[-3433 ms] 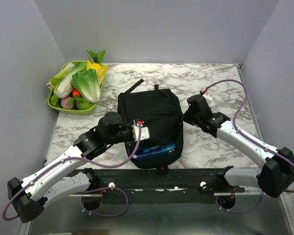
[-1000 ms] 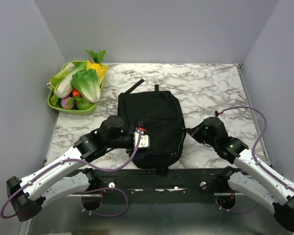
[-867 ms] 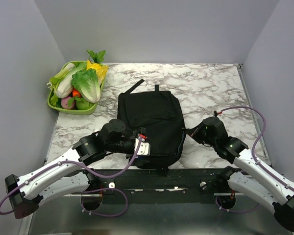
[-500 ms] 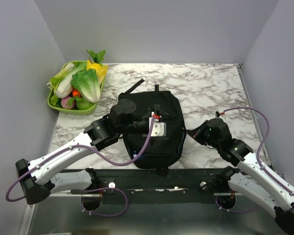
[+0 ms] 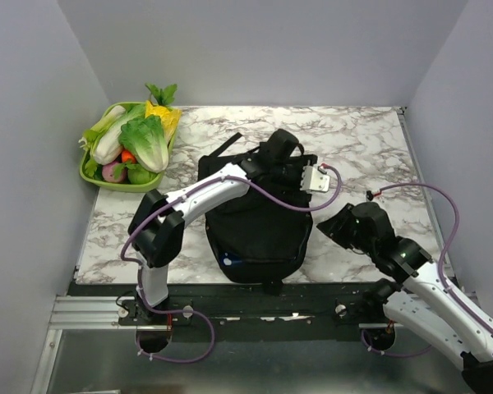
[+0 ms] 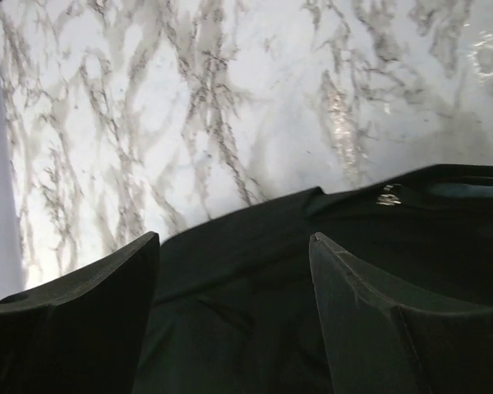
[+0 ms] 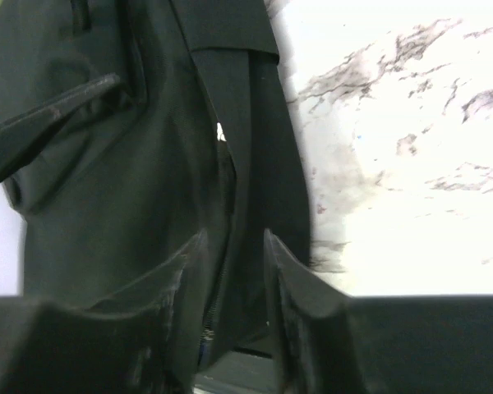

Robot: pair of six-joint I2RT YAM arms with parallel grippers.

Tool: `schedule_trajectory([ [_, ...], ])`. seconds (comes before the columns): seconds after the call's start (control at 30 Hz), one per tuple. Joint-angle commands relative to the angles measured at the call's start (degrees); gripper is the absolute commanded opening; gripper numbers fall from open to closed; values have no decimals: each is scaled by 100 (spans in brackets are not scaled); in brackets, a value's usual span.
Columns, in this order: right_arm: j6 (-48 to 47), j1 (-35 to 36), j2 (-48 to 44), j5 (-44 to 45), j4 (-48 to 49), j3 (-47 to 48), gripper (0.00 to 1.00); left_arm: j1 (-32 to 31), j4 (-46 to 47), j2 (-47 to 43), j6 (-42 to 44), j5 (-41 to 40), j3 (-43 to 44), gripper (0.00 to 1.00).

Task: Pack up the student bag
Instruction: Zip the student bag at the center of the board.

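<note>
Two hands at the student bag (image 5: 255, 217); closing stage, by judgement.
Nearest, the right hand (image 7: 230, 246) sits at the bag's right edge, its fingers parted by a narrow gap and pinching nothing that shows. The bag lies flat mid-counter (image 5: 361, 148). A blue item (image 5: 232, 261) shows inside its near opening, so the seam looks not yet shut. Over the far right corner, the left hand (image 6: 234, 246) is spread wide and empty, with a small metal pull (image 6: 386, 198) just ahead. The next move likely calls for pinning the fabric while taking the pull. Far left, a green tray (image 5: 94, 179) holds vegetables (image 5: 144, 139).
</note>
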Motion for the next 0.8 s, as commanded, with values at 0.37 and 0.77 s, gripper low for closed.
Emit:
schedule_trajectory([
  [0.37, -921, -18, 1340, -62, -14, 993, 53, 169, -2564, 673, 2166, 1029, 1162, 64],
  [0.77, -649, -18, 2114, -720, 741, 845, 43, 318, -2327, 1253, 2281, 993, 1452, 60],
])
